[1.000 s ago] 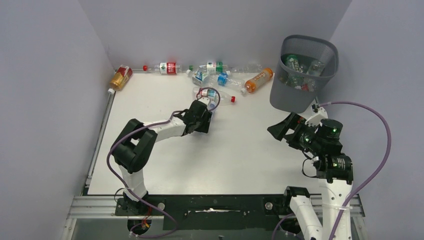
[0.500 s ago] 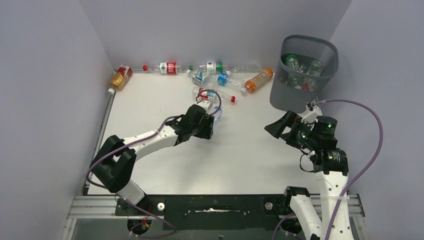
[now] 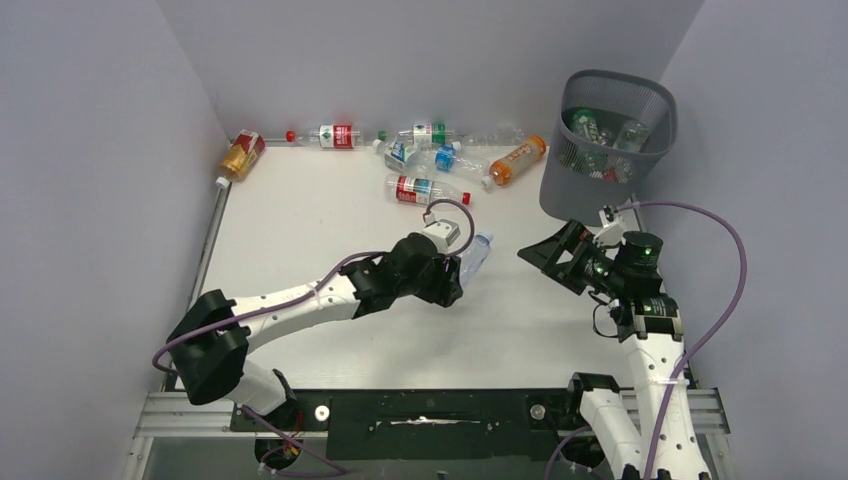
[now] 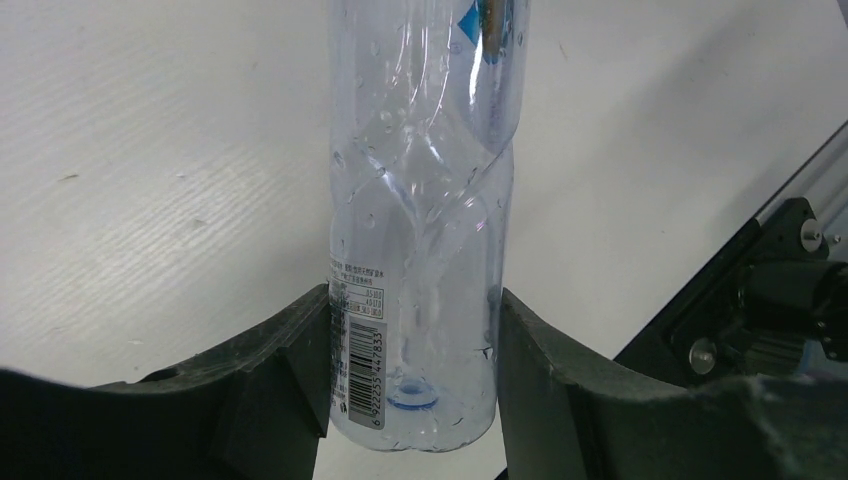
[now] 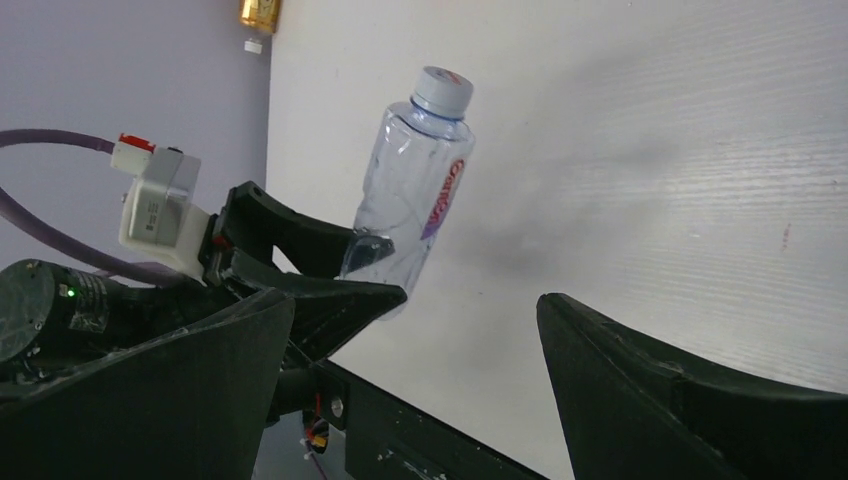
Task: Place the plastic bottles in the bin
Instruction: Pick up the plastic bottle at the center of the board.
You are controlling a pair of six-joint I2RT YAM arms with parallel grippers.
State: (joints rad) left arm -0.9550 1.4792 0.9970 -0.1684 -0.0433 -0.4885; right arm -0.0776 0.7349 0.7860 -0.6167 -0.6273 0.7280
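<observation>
Left claw (image 4: 412,340) clamps a clear bottle (image 5: 412,195) near its base, and the wrist view cuts off the bottle's cap end. Right claw (image 3: 550,247) gapes wide and empty, with the bin (image 3: 600,190) just beside it.

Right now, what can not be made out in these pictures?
Left wrist view: the clear bottle's cap, cut off by the top edge.
Top view: the count of bottles inside the bin, hidden by its mesh wall.
Right wrist view: the amber bottle, mostly cut off by the top edge.
</observation>
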